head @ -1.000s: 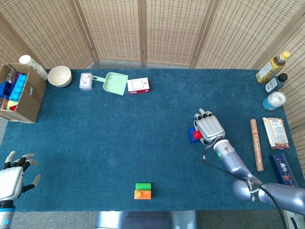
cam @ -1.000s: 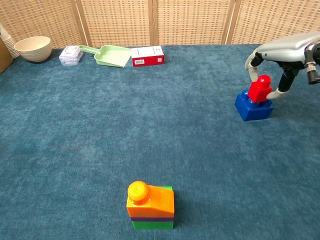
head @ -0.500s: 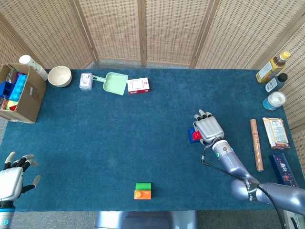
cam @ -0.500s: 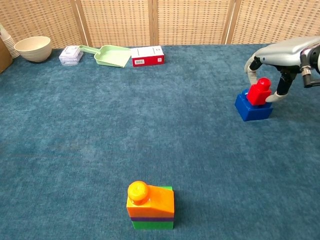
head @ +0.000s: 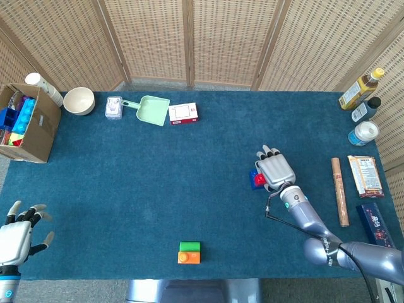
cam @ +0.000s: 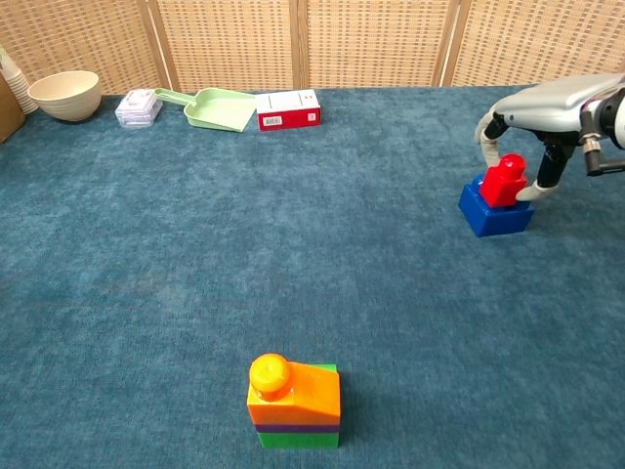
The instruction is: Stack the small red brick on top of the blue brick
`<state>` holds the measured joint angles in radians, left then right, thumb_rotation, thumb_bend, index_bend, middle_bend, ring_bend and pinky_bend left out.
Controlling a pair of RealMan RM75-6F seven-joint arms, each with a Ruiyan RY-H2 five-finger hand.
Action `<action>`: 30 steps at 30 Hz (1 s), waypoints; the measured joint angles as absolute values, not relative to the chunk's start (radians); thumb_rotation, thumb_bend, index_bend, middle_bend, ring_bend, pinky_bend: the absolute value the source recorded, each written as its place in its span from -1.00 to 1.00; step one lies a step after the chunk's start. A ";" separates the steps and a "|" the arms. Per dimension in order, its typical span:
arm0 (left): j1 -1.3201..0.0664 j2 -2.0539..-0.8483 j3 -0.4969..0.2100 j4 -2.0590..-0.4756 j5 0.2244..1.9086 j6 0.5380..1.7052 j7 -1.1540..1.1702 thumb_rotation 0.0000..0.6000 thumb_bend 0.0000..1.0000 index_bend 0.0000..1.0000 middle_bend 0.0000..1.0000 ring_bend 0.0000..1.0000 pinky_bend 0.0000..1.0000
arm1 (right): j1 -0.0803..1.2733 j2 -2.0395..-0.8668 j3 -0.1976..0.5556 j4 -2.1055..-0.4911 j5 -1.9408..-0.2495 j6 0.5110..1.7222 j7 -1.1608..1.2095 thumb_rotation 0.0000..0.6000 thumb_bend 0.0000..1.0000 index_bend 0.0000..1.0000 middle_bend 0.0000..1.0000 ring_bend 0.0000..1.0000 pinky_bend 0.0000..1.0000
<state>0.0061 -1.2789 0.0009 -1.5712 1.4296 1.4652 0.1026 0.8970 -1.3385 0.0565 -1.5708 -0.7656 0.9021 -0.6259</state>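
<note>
Two bricks sit stacked under the right hand [cam: 532, 127], whose fingers [cam: 485, 147] pinch the red brick [cam: 503, 181] resting, seemingly tilted, on the blue brick [cam: 495, 212]; light, stiff plastic, best gripped by its flat sides.

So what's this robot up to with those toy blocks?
It is stacking. Its right hand holds a small red brick, which sits on top of a blue brick on the blue carpeted table, fingers on either side of it. The left hand hangs open near the table's near corner, holding nothing. A separate orange and green block stack sits untouched at the front.
</note>
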 measured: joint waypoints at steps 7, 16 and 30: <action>0.007 -1.281 0.002 -1.565 1.428 1.464 0.095 1.00 -0.25 -0.13 -0.46 -0.36 -0.87 | 0.900 -1.360 0.053 -1.565 -0.745 0.918 -0.656 1.00 -0.51 0.17 -0.63 -0.91 -0.65; 0.009 -1.282 0.003 -1.558 1.428 1.463 0.087 1.00 -0.25 -0.13 -0.46 -0.36 -0.87 | 0.900 -1.376 0.050 -1.550 -0.732 0.925 -0.671 1.00 -0.51 0.17 -0.63 -0.91 -0.65; 0.008 -1.288 0.003 -1.549 1.431 1.462 0.079 1.00 -0.25 -0.14 -0.46 -0.36 -0.87 | 0.887 -1.389 0.047 -1.544 -0.732 0.947 -0.686 1.00 -0.51 0.13 -0.63 -0.92 -0.65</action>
<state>0.0079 -1.2878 0.0034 -1.5491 1.4308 1.4615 0.0788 0.8869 -1.3890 0.0466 -1.5438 -0.7325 0.9469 -0.6862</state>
